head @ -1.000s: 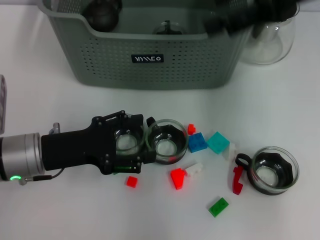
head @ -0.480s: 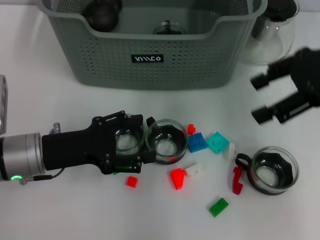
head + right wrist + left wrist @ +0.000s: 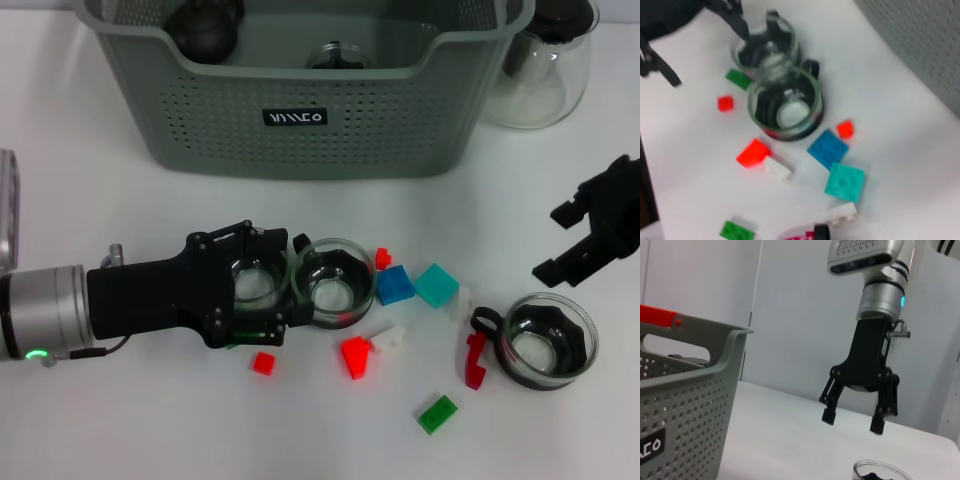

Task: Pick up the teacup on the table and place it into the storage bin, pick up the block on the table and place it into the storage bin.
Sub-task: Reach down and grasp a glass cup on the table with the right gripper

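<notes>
My left gripper lies low on the table, its fingers open at a glass teacup. A second teacup touches it on the right; both show in the right wrist view. A third teacup stands at the right. My right gripper hangs open and empty just above and behind that one; it also shows in the left wrist view. Blocks lie between the cups: blue, teal, red, green. The grey-green storage bin stands at the back.
A clear glass pot stands right of the bin. Inside the bin are a dark round object and a glass item with a dark knob. A red curved piece lies beside the right teacup.
My right gripper has come away from over the bin's right end, forward and down to above the right teacup. The left arm and the teacup at its fingers have not moved.
</notes>
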You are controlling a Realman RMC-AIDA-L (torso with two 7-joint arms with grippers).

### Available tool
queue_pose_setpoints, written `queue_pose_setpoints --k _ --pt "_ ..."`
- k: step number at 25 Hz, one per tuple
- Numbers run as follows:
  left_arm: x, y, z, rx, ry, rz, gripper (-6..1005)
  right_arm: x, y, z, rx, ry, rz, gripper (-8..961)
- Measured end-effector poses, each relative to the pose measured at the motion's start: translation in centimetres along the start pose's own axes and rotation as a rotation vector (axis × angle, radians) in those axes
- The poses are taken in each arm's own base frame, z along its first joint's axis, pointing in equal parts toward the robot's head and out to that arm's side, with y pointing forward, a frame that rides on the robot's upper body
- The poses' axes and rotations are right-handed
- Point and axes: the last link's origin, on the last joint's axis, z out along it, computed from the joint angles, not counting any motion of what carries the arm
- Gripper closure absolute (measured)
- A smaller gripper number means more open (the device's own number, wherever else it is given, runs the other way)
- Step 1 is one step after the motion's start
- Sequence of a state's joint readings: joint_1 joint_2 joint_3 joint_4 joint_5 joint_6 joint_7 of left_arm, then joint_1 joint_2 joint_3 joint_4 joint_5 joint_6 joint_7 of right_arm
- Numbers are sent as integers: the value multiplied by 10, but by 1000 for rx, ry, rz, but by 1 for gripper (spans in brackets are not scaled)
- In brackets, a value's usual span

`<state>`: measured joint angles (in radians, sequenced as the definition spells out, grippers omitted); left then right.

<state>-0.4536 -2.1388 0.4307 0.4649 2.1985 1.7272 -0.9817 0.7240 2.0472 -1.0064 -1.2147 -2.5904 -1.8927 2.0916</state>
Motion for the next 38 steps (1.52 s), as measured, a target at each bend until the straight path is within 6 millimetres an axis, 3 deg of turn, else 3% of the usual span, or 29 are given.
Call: queue_pose_setpoints --k 17,32,38 --pt "-2 -4 2 19 -23 7 64 2 2 43 35 218 -19 39" --pt "2 -20 -12 68 -134 38 65 -10 8 55 51 262 -40 38" --pt "4 -19 -14 59 -129 42 65 -13 12 63 54 278 -53 82"
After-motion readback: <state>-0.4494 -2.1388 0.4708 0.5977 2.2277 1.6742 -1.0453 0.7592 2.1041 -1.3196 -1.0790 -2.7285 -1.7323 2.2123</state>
